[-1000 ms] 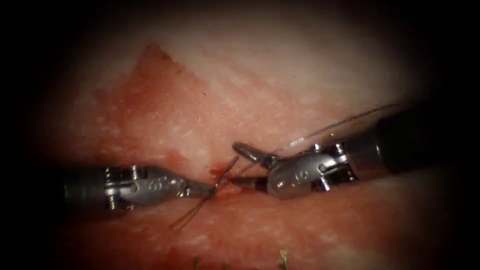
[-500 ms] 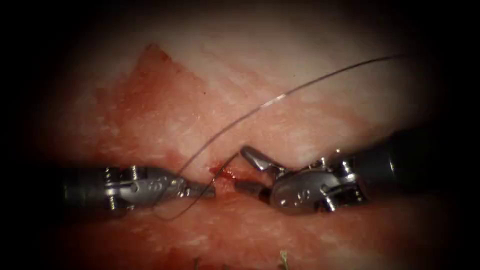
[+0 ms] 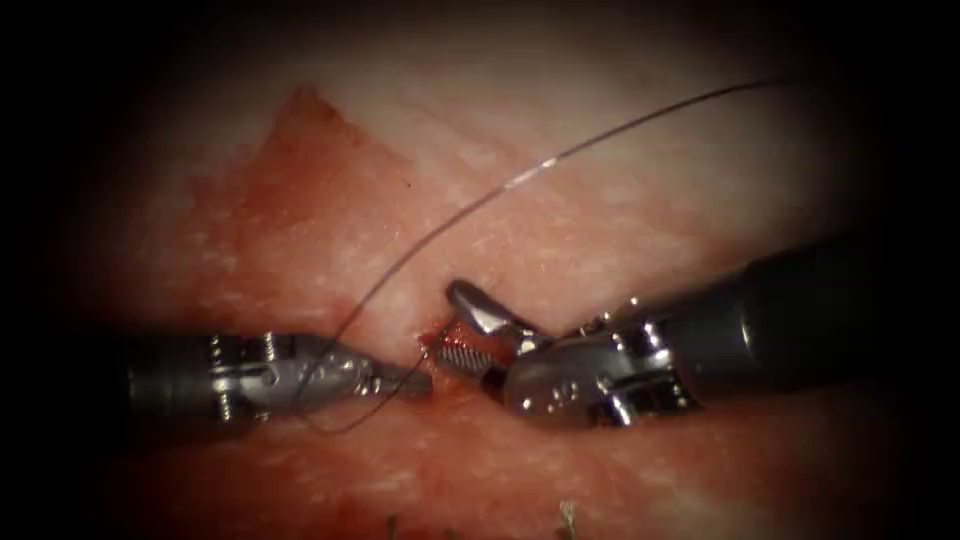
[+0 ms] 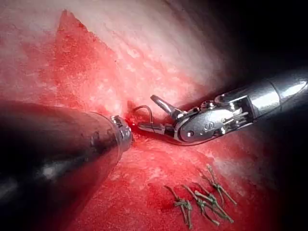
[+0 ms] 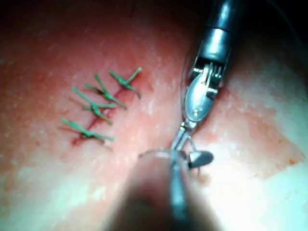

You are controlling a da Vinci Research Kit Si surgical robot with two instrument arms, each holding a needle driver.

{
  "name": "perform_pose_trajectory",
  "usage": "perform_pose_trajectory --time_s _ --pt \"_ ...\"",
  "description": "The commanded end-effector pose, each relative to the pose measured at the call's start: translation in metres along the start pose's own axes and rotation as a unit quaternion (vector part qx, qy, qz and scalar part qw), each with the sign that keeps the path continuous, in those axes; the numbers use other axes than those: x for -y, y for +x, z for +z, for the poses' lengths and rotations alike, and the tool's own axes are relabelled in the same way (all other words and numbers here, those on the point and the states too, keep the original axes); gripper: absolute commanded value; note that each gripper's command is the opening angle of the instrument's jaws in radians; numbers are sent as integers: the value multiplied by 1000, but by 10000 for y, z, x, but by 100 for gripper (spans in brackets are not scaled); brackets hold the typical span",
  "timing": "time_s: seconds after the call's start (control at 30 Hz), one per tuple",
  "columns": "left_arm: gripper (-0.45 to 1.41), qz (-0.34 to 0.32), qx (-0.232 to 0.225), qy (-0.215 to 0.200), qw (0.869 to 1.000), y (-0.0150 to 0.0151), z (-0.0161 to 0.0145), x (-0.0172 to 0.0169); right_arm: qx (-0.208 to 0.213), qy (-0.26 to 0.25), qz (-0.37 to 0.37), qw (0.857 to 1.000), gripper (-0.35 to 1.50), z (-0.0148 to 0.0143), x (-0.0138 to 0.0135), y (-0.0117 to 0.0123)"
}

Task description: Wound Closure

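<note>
Left end effector [image 3: 405, 381] clenched on the thread [image 3: 540, 165] – right end effector [image 3: 442, 320] gaping, empty, above the tissue [image 3: 600, 220]; gentle, steady tension seems wisest. Needle's whereabouts: cannot tell.

Both tools, the left tool [image 3: 400, 380] and the right tool [image 3: 465, 330], have silver metal wrists with small screws, serrated jaws and dark shafts.

Endoscope looks down from above and in front, close on the cut [image 3: 440, 352] where the left end effector [image 3: 425, 380] and right end effector [image 3: 462, 335] meet tip to tip. Left wrist view looks along its own shaft, very close, facing the right end effector [image 4: 149, 115]. Right wrist view faces the left end effector [image 5: 179, 140]. All three share the cut; both wrist views share the green stitches [image 5: 98, 106] beside the tips.
</note>
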Motion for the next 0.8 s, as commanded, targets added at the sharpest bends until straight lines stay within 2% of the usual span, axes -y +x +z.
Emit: perform_pose_trajectory --time_s 0.03,0.17,0.2,0.3,0.33,0.37,0.4,0.43,0.8 --pt "-27 -1 0 -1 1000 -3 8 -2 0 1 0 1000 96 3 8 1" --pt "-27 -1 0 -1 1000 -3 8 -2 1 5 -9 1000 83 8 6 0" --pt "-27 -1 0 -1 1000 -3 8 -2 4 13 -16 1000 61 10 6 1" --pt "-27 -1 0 -1 1000 -3 8 -2 6 12 -19 1000 34 13 5 -1" --pt "-27 -1 0 -1 1000 -3 8 -2 8 16 -19 1000 14 13 5 -3" --pt "-27 -1 0 -1 1000 -3 8 -2 8 16 -19 1000 14 13 5 -3" --pt "-27 -1 0 -1 1000 -3 8 -2 9 20 -20 1000 -5 13 5 -4" --pt "-27 -1 0 -1 1000 -3 8 -2 14 32 -23 999 -35 13 6 -9" --pt "-27 -1 0 -1 1000 -3 8 -2 18 73 -13 997 -35 13 20 -29"
